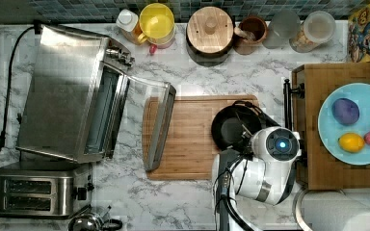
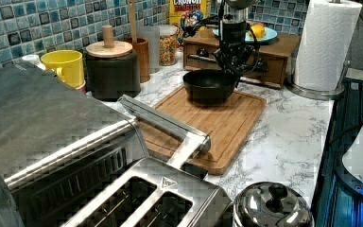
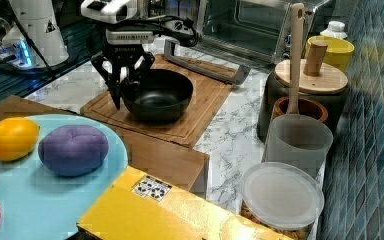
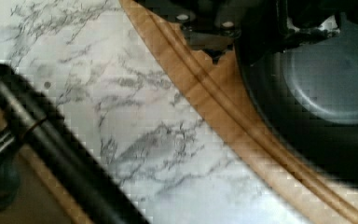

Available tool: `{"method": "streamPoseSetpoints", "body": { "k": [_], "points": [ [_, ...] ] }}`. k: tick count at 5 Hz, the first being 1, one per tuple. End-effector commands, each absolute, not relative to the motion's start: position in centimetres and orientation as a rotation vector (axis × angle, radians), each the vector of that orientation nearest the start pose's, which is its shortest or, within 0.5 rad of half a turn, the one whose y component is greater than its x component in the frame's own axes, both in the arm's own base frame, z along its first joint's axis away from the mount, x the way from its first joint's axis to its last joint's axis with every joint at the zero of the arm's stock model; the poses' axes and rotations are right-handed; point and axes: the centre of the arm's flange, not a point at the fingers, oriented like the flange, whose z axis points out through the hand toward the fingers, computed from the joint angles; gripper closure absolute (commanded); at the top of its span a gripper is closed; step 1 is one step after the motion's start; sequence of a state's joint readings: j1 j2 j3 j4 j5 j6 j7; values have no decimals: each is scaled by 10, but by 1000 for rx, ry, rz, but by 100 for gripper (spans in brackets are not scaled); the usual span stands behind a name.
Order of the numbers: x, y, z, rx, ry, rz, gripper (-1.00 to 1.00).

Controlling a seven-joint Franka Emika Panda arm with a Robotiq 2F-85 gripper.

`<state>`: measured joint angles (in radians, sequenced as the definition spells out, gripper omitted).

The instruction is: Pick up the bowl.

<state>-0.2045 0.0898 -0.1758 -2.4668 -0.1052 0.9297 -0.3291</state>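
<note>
The bowl (image 1: 233, 127) sat on the wooden cutting board (image 1: 188, 144), toward the top view's right end of it, upright, matte black with a greyer inside; in the left view the bowl (image 2: 209, 85) stood at the far end of the board (image 2: 222, 125); in the right view the bowl (image 3: 157, 95) stood near the board's (image 3: 200, 107) middle. The gripper (image 3: 121, 92) came down over the bowl's rim on the right view's left side; one finger (image 3: 114, 90) hung outside the wall, the other sat at or just inside the rim, so the jaws straddled the rim; whether they pressed on it or stood a little apart from it could not be told. In the left view the gripper (image 2: 234, 64) met the bowl's far right edge. In the wrist view the bowl (image 4: 326, 88) showed its pale grey floor, the board's grooved edge (image 4: 214, 121) running beside it over marble counter (image 4: 135, 140). An open toaster oven (image 1: 72, 91) lay at the top view's left, its door (image 1: 159, 125) resting over the board's left end; a dark pot with wooden lid (image 1: 210, 30) stood behind; a light-blue plate (image 1: 332, 134) with fruit sat on a wooden box (image 1: 313, 168) at the top view's right.
</note>
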Motion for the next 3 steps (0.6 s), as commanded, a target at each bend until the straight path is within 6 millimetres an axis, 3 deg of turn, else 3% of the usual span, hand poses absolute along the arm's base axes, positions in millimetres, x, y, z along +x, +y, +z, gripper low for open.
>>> {"method": "streamPoseSetpoints", "body": {
  "k": [1, 2, 3],
  "points": [
    [447, -167, 263, -2984, 1209, 85, 100],
    [447, -166, 270, -2969, 1224, 83, 100],
    [446, -169, 314, -2911, 1242, -33, 100]
  ]
}}
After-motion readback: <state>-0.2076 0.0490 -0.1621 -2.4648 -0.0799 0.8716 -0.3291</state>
